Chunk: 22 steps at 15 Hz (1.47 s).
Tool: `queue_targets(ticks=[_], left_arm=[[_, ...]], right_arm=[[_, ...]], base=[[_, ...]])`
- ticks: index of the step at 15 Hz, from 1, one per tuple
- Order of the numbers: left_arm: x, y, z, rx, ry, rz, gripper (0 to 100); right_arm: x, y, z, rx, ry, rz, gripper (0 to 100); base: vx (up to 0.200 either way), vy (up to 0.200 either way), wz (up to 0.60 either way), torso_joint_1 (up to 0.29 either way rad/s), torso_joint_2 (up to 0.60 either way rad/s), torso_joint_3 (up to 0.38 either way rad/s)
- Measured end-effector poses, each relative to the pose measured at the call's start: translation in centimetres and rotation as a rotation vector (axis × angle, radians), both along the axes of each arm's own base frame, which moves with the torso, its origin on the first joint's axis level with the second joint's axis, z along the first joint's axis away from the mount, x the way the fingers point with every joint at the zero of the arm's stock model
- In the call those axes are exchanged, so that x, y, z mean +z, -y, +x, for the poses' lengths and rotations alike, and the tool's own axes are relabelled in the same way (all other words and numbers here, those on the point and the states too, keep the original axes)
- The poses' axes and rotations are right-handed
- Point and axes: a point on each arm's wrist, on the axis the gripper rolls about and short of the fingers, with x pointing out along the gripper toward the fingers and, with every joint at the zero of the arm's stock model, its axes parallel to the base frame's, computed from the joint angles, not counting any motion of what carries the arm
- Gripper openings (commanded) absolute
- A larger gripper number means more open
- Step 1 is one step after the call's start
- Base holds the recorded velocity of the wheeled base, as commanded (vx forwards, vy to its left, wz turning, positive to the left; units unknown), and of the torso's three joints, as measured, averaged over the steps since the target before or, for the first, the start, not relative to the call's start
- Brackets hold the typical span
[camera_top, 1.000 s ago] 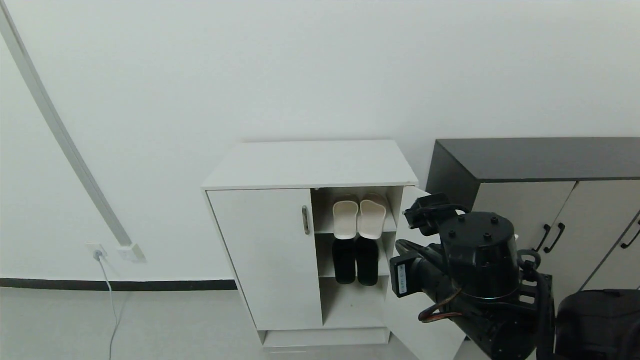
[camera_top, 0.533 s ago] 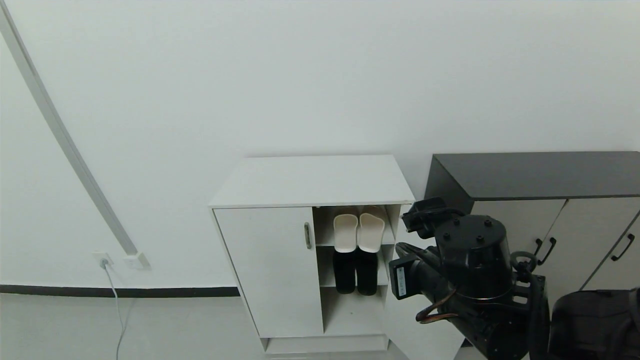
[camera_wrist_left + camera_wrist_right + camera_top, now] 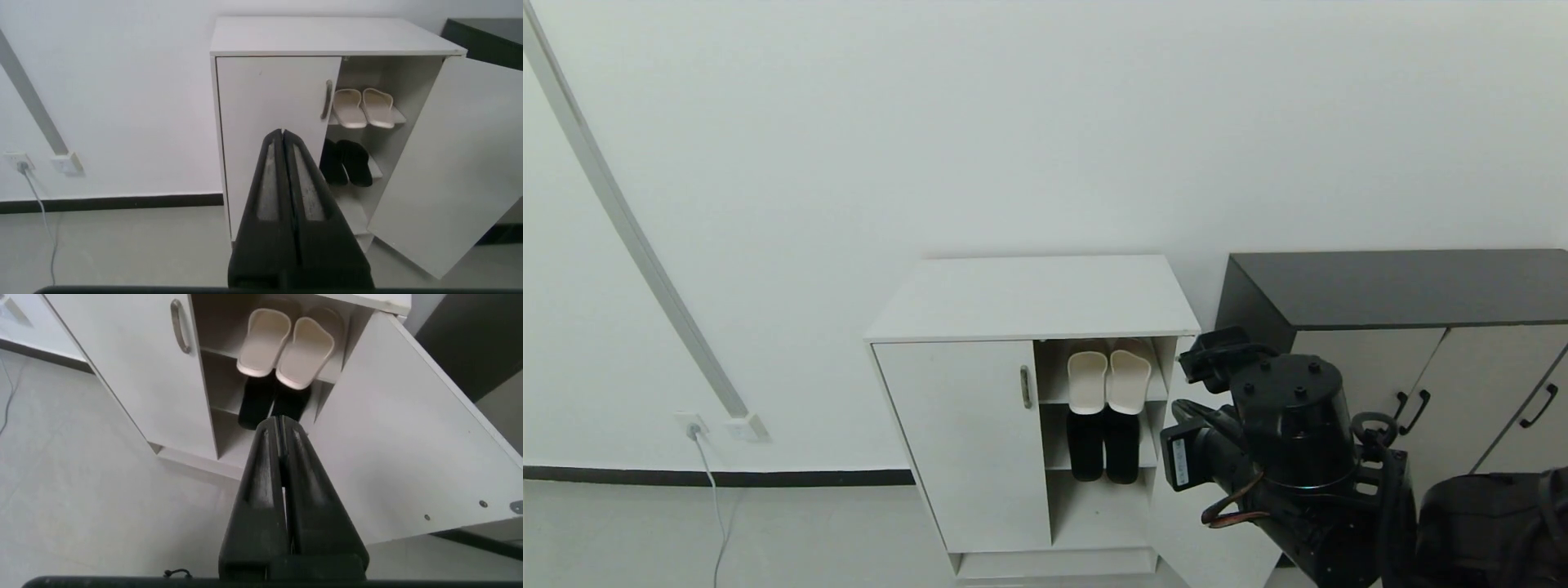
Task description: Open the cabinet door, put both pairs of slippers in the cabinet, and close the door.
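1. Dark-topped cabinet (image 3: 1396,282) stands against the wall, just right of the white cabinet (image 3: 1029,298).
2. White cabinet: left door (image 3: 964,441) closed, handle (image 3: 1024,387) at its inner edge. Right door (image 3: 445,163) swung wide open.
3. Cream slippers (image 3: 1108,381) side by side on the top shelf, heels outward.
4. Black slippers (image 3: 1103,445) on the shelf directly below, also paired. Bottom compartment bare.
5. Left hand (image 3: 283,135) closed on nothing, in front of the closed door, apart from it.
6. Right hand (image 3: 280,420) closed on nothing, facing the open compartment, near the open door's inner face, not touching.
7. Wall outlet (image 3: 692,425) low at left, with a cable hanging down.
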Motion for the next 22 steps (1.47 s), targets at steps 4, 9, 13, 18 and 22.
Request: queue_targets(ticks=[4, 9, 13, 18, 22], left_arm=[[0.00, 0.00, 0.00, 0.000, 0.000, 0.001, 0], [0.00, 0.00, 0.00, -0.001, 0.000, 0.001, 0], [0.00, 0.00, 0.00, 0.000, 0.000, 0.003, 0], [0.00, 0.00, 0.00, -0.001, 0.000, 0.003, 0], [0.00, 0.00, 0.00, -0.001, 0.000, 0.003, 0]], right_arm=[[-0.11, 0.12, -0.15, 0.003, 0.001, -0.013, 0], [-0.18, 0.34, -0.21, 0.002, 0.001, -0.019, 0], [-0.30, 0.62, -0.20, 0.002, 0.013, -0.031, 0], [-0.41, 0.74, -0.26, 0.002, 0.026, -0.021, 0], [-0.54, 0.83, -0.15, -0.001, 0.026, -0.027, 0]], base=[[0.000, 0.000, -0.15, 0.002, 0.00, -0.001], [0.000, 0.000, -0.48, 0.005, 0.00, 0.004], [0.000, 0.000, 0.00, 0.000, 0.00, 0.000], [0.000, 0.000, 0.00, 0.000, 0.00, 0.000], [-0.150, 0.000, 0.00, 0.003, 0.00, 0.002]])
